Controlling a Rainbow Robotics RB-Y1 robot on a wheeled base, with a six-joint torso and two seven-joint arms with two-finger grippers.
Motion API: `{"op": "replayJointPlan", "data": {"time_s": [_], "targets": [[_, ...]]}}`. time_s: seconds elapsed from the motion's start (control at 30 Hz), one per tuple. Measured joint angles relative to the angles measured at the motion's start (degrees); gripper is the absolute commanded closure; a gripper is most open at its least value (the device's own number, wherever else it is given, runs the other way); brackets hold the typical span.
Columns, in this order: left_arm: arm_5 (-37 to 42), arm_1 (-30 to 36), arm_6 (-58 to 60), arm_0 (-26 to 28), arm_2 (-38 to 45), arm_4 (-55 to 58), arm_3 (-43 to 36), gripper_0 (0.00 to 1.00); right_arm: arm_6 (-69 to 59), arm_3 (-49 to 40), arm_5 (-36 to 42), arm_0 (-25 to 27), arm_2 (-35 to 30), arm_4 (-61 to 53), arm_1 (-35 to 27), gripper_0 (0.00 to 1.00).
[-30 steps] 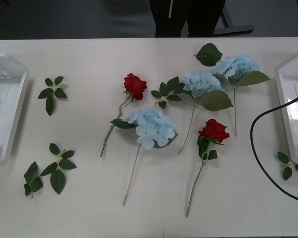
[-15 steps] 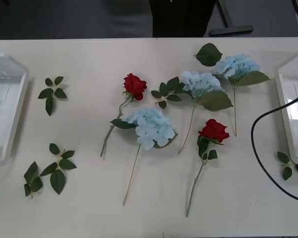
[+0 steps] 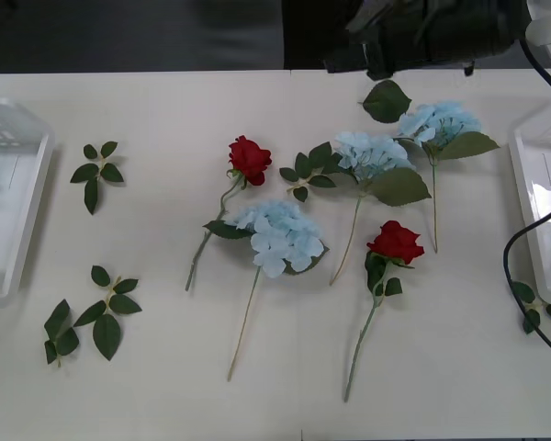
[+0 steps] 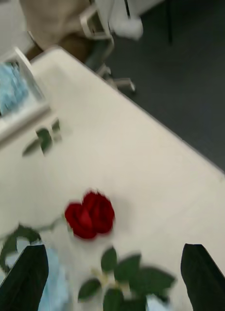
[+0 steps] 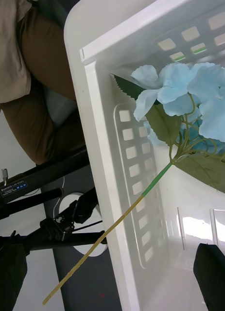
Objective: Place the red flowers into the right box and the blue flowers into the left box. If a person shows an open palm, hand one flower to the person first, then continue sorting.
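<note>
Two red flowers lie on the table, one [image 3: 250, 158] left of centre and one [image 3: 397, 242] to its right. Three blue flowers [image 3: 280, 236] [image 3: 372, 153] [image 3: 438, 121] lie among them. My right arm [image 3: 422, 32] hangs dark and blurred over the table's far edge. In the right wrist view my right gripper [image 4: 114, 257] is open above the table, with a red flower [image 4: 90, 214] just beyond its fingers. My left gripper [image 5: 112, 272] is open over the left box [image 5: 105, 160], where a blue flower [image 5: 190, 97] lies. The right box [image 3: 544, 184] stands at the right edge.
Loose green leaf sprigs [image 3: 96, 170] [image 3: 110, 308] [image 3: 60, 331] lie on the left half of the table, and another [image 3: 533, 308] by the right box. A black cable [image 3: 512, 276] curves across the right side. The left box [image 3: 9, 202] sits at the left edge.
My right arm has swung in over the far edge of the table, where before only a standing person's legs showed. The black cable has shifted to the right. The flowers lie as before.
</note>
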Motion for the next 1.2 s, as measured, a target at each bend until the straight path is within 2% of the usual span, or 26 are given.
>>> {"op": "replayJointPlan", "data": {"time_s": [0.13,0.27,0.37,0.57,0.8,0.97,1.2], "targets": [[0.0,0.0,0.0,0.0,0.0,0.0,0.0,0.0,-8.1,2.6,7.1,0.0,0.2,11.4,-0.6,0.2],[0.0,0.0,0.0,0.0,0.0,0.0,0.0,0.0,-8.2,3.9,12.4,0.0,0.6,22.9,-0.7,0.2],[0.0,0.0,0.0,0.0,0.0,0.0,0.0,0.0,-9.0,4.8,14.0,0.0,0.8,27.4,-0.7,0.21],[0.0,0.0,0.0,0.0,0.0,0.0,0.0,0.0,-11.1,7.3,12.7,1.1,2.1,36.6,-0.8,0.21],[1.8,-0.4,0.0,-0.2,0.0,1.0,-1.3,0.0,-11.2,15.6,7.0,1.6,4.3,40.0,-1.1,0.21],[10.0,-0.4,0.0,-0.6,0.2,2.7,-7.3,0.0,-11.2,20.3,4.8,1.6,4.3,40.8,-1.1,0.21],[13.8,-1.8,0.8,-0.7,0.7,7.3,-15.6,0.0,-12.5,25.1,1.8,1.6,4.3,41.0,-0.5,0.21]]}}
